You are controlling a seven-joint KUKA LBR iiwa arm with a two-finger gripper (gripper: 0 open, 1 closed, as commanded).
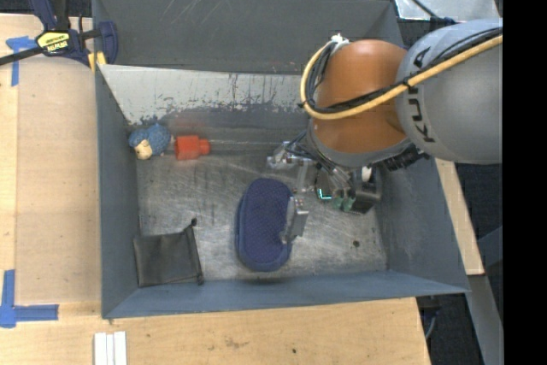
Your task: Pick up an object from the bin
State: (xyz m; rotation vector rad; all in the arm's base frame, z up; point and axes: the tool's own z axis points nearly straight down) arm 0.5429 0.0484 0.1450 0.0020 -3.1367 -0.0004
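My gripper (297, 222) hangs low in the middle of the bin, below the arm's orange cover, at the right edge of a dark blue oval pad (261, 226) that lies flat on the bin floor. Its metal tip overlaps the pad's right rim; whether it touches the pad cannot be told. A red-orange block (191, 147) lies at the back left, apart from the gripper.
A small blue and yellow plush toy (148, 141) lies beside the red-orange block near the back wall. A black square piece (167, 258) rests in the front left corner. The arm reaches in from the right and hides the bin's right part.
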